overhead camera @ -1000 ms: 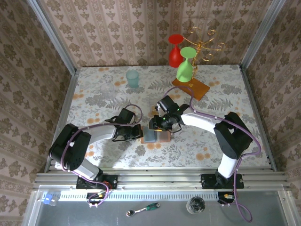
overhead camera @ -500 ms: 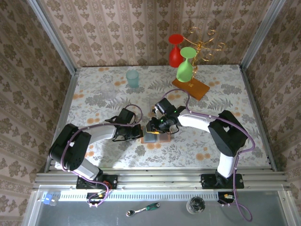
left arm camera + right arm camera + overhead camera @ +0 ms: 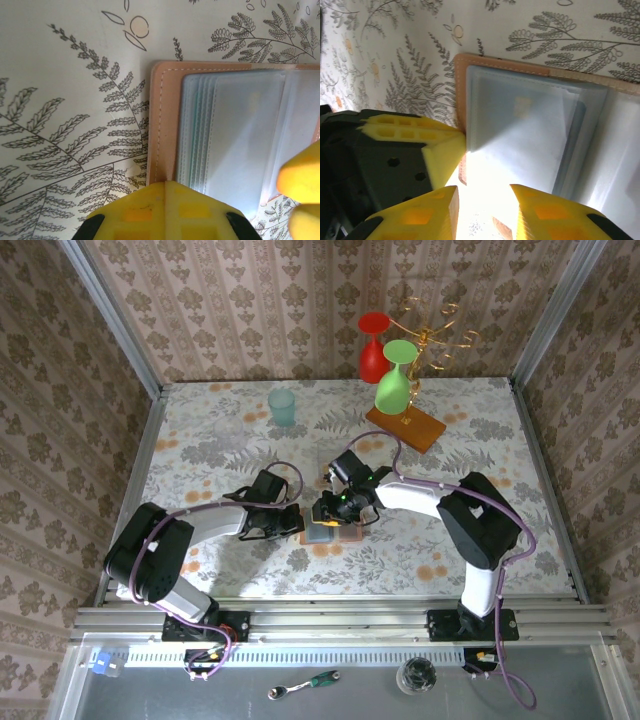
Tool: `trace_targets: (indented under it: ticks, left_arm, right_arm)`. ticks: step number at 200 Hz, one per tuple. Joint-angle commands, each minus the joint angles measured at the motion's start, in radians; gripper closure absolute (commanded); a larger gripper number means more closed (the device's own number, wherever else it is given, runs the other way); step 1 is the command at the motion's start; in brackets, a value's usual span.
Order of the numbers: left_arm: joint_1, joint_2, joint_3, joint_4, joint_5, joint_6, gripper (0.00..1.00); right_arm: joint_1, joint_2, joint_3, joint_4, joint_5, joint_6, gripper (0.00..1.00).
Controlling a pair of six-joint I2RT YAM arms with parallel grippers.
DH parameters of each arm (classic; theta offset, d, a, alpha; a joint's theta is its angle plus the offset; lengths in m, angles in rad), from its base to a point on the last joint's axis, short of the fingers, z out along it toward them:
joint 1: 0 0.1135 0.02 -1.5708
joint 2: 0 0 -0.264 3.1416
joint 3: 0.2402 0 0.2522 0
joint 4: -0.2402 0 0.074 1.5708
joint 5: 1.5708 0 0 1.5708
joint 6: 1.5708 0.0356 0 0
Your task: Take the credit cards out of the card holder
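The card holder [image 3: 333,532] lies open on the floral table, tan border [image 3: 162,125] around cloudy plastic sleeves [image 3: 530,130]. The credit cards stay hidden inside the sleeves; a faint tan patch shows through one. My left gripper [image 3: 167,187] is shut, and its joined tip rests on the holder's left border [image 3: 304,526]. My right gripper [image 3: 482,200] hovers low over the sleeves near that same edge, jaws open with a bright sleeve corner between them. In the top view the right gripper [image 3: 335,508] sits just right of the left gripper [image 3: 298,523].
At the back right, a wooden rack base [image 3: 405,427] carries a gold stand [image 3: 432,335] with an upturned green glass [image 3: 395,385] and a red glass [image 3: 373,345]. A teal cup [image 3: 282,405] stands at the back, left of centre.
The right gripper has sunk lower over the holder, its jaws narrowing a little. The left gripper has stayed put on the holder's edge.
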Motion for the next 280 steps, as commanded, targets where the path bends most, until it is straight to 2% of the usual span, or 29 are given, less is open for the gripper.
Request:
trace_targets:
  ticks: [1, 48, 184, 280]
  left_arm:
    - [0.003, 0.009, -0.007, -0.039, -0.018, 0.031, 1.0]
    - [0.004, 0.01, -0.003, -0.042, -0.016, 0.033, 1.0]
    - [0.006, 0.008, -0.004, -0.052, -0.016, 0.033, 1.0]
    - [0.006, -0.005, 0.006, -0.063, -0.02, 0.037, 1.0]
  right_arm:
    - [0.007, 0.021, 0.004, -0.011, 0.028, -0.002, 0.67]
    - [0.007, 0.037, 0.009, -0.015, 0.025, -0.007, 0.67]
    - [0.005, -0.025, -0.005, -0.103, 0.13, -0.053, 0.67]
    - [-0.005, -0.034, -0.034, -0.072, 0.112, -0.043, 0.69]
